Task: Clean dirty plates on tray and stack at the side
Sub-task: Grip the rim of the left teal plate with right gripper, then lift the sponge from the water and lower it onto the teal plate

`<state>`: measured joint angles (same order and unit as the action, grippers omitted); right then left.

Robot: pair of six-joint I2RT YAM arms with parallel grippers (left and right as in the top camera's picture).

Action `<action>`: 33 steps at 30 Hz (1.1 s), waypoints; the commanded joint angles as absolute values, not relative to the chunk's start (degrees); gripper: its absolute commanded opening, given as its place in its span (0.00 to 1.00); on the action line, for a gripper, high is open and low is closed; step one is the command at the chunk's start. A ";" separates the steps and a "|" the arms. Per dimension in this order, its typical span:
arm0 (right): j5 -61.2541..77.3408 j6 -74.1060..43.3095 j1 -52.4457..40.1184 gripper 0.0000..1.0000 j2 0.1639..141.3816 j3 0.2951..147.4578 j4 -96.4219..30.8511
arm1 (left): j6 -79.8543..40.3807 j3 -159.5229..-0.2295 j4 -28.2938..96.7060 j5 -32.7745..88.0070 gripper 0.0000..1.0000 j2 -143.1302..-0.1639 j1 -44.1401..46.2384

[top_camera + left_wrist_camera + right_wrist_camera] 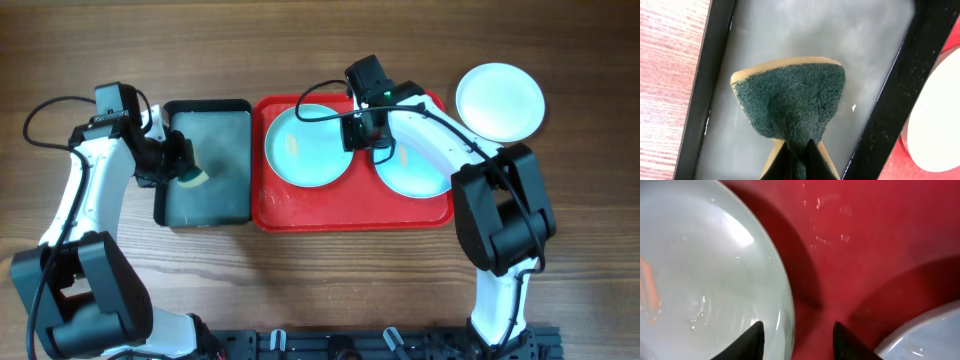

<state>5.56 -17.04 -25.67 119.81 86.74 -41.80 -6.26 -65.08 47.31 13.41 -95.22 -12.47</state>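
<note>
With the right gripper (802, 341) half-open astride the rim of the aqua plate (305, 152) at the left end of the red tray (350, 216), seemingly without contact, centre the rim before closing; the left gripper (798, 161) clamps the sponge (790, 100).

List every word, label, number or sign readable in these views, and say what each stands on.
None can be read: no text, brand, number or sign shows on the red tray, the aqua plates, the white plate, the sponge or the black-rimmed tray.
</note>
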 commanded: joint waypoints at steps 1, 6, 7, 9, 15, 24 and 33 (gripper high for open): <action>9.80 -9.69 -24.97 0.52 120.51 93.01 -45.60 | -4.82 -65.32 44.18 14.11 0.04 -93.67 -12.19; 17.02 -9.17 -21.80 0.51 120.51 99.26 -50.68 | -4.86 -74.76 45.98 11.35 0.04 -93.69 -8.54; 18.76 -9.19 -21.21 0.51 120.55 99.04 -51.31 | -4.67 -78.06 48.12 7.88 0.04 -93.76 -6.37; 18.72 -9.15 -21.06 0.51 120.55 98.45 -51.62 | -4.60 -80.99 50.19 4.58 0.04 -93.76 -3.27; 18.72 -9.15 -21.15 0.49 120.55 97.80 -52.82 | -3.44 -81.49 50.37 4.73 0.04 -95.92 7.25; 16.36 -14.17 -21.15 0.33 120.55 92.40 -50.15 | -7.92 -81.49 46.87 6.61 0.04 -100.97 14.63; 15.31 -18.26 -21.28 0.20 120.55 82.83 -38.17 | -8.21 -81.43 42.89 10.87 0.04 -103.48 14.79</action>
<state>16.05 -15.86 -20.95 119.92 83.77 -39.05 -7.60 -80.75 43.72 9.19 -101.84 14.52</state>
